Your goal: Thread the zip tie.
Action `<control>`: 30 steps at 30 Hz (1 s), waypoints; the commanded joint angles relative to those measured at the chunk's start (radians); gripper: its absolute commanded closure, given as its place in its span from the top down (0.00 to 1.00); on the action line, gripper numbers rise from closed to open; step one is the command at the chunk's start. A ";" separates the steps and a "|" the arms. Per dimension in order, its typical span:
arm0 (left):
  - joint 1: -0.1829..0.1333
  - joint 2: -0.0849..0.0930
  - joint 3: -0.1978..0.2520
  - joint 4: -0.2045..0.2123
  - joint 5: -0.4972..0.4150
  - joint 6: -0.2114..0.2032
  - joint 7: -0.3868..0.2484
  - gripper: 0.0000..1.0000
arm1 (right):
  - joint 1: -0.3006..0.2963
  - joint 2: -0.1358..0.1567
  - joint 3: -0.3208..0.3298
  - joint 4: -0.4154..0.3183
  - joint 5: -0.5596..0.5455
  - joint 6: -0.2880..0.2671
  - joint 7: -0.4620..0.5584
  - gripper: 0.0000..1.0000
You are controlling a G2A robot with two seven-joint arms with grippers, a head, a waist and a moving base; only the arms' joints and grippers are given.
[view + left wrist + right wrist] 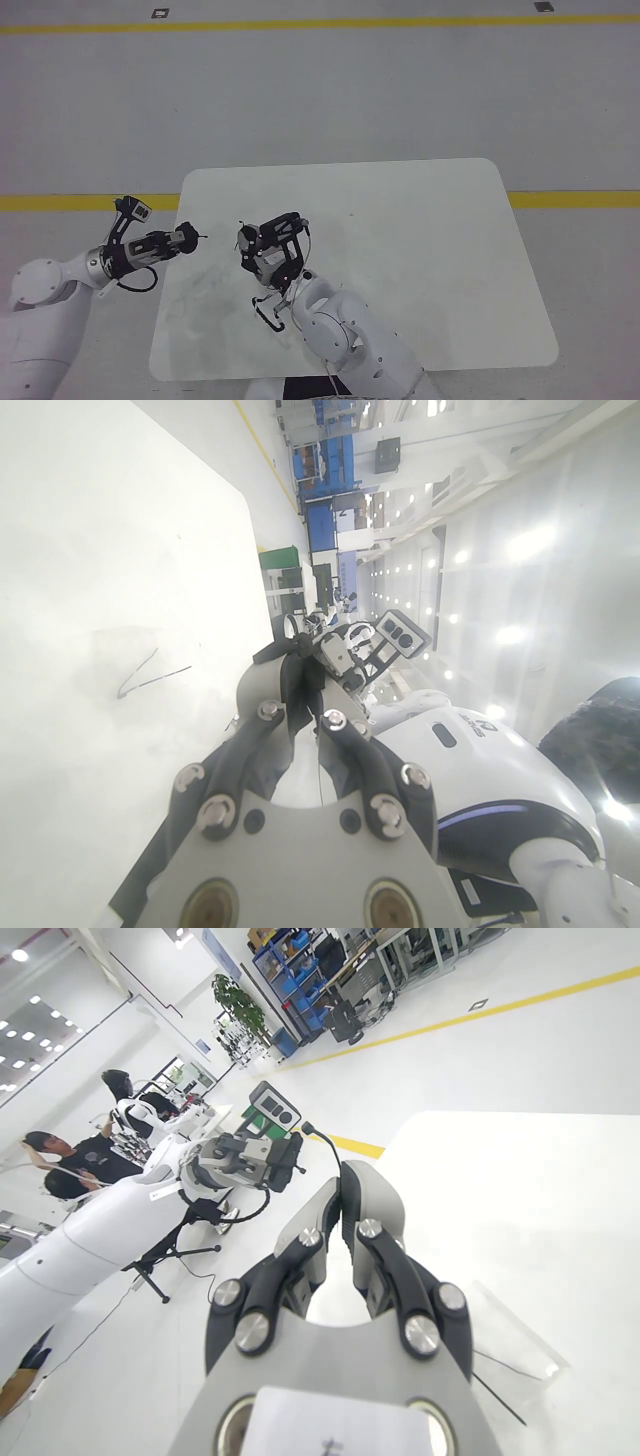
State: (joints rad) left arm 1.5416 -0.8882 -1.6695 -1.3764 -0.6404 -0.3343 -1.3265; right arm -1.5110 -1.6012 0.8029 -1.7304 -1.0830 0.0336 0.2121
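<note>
My left tool (pixel 190 238), at the surface's (pixel 420 260) 9 o'clock edge, is pressed together on a thin black tip (pixel 302 1169) aimed at 3 o'clock. That's the tail, I reckon. Near it at 3 o'clock, my right tool (pixel 341 1183) pinches the tie (pixel 325 1140), its head end curving out toward 10 o'clock. The axes nearly line up, so I'd nudge the tail toward 2 o'clock to meet the head.
</note>
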 commanded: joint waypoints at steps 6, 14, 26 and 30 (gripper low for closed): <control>0.038 -0.019 0.056 -0.005 0.020 -0.006 0.159 0.00 | 0.034 0.005 -0.068 0.086 -0.049 0.076 -0.196 0.00; 0.015 -0.050 0.113 0.053 -0.043 -0.006 0.181 0.00 | 0.118 -0.011 -0.178 0.211 -0.059 0.207 -0.338 0.00; -0.001 -0.057 0.123 0.071 -0.058 -0.006 0.154 0.00 | 0.124 -0.013 -0.185 0.218 -0.059 0.214 -0.343 0.00; -0.001 -0.057 0.123 0.071 -0.058 -0.006 0.154 0.00 | 0.124 -0.013 -0.185 0.218 -0.059 0.214 -0.343 0.00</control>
State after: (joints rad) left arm 1.5405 -0.9448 -1.5466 -1.3049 -0.6983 -0.3400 -1.1725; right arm -1.3869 -1.6140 0.6176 -1.5124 -1.1417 0.2478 -0.1304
